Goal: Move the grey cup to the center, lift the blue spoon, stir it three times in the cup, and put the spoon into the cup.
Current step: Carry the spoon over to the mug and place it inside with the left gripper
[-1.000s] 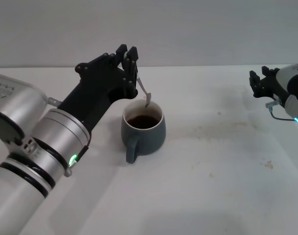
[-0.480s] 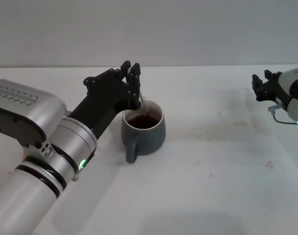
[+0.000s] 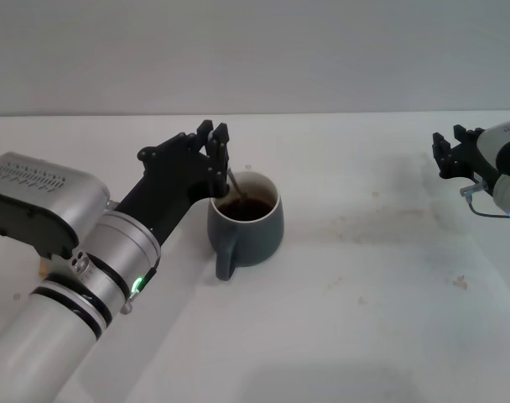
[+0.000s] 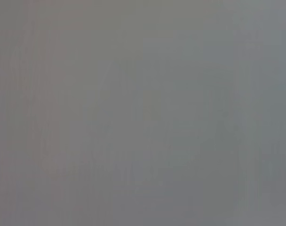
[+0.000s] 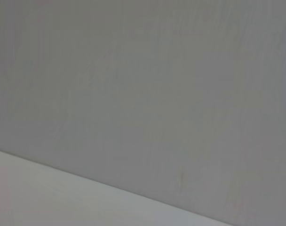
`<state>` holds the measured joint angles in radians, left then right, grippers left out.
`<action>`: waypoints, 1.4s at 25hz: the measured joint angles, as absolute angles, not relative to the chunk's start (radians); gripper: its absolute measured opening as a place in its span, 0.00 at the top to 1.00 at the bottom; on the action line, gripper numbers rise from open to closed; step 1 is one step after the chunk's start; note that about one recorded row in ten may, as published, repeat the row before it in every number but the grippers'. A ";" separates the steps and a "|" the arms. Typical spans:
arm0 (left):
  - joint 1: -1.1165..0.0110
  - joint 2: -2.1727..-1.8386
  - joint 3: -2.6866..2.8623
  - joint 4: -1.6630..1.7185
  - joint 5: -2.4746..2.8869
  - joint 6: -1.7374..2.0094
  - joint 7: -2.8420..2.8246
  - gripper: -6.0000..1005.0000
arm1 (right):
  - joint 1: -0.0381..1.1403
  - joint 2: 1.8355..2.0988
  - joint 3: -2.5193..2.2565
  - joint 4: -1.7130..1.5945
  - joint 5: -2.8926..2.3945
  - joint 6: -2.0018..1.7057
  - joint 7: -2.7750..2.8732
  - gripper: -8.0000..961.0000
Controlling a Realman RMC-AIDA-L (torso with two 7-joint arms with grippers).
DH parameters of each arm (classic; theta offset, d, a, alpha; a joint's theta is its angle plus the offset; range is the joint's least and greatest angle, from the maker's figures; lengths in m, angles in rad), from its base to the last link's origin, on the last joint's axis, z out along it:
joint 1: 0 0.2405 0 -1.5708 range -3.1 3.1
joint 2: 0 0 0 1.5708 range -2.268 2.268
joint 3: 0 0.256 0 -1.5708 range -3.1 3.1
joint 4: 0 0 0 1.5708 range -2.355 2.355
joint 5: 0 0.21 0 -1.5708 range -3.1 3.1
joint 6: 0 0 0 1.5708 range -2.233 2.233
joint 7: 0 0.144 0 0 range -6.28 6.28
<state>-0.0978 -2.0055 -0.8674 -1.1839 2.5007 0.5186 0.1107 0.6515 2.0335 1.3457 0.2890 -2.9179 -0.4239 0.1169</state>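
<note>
Spoon drop was the change: over the last second the left pincer (image 3: 219, 134) came down from above the rim to just beside the far-left lip of the grey cup (image 3: 245, 220), and the blue spoon (image 3: 237, 191) went from hanging above the liquid to angled down into it. Pincer was closed on the spoon's upper end; the pale handle was hidden between the fingers, only the thin grey neck showed, slanting into the dark brown liquid. Reads as the stir phase, cup already placed near mid-bench (image 3: 364, 277); stroke count not knowable. Cup was upright, dark blue-grey, white inside, loop handle facing the robot. Right pincer (image 3: 453, 153) sat parked at the bench's far right edge, well apart; its fingers were part open. Both wrist views showed nothing useful.
</note>
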 joint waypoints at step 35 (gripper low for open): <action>-0.062 -1.968 -0.830 -1.178 2.693 0.550 -0.024 0.87 | 0.661 2.037 1.344 0.301 -2.918 -0.419 0.075 0.68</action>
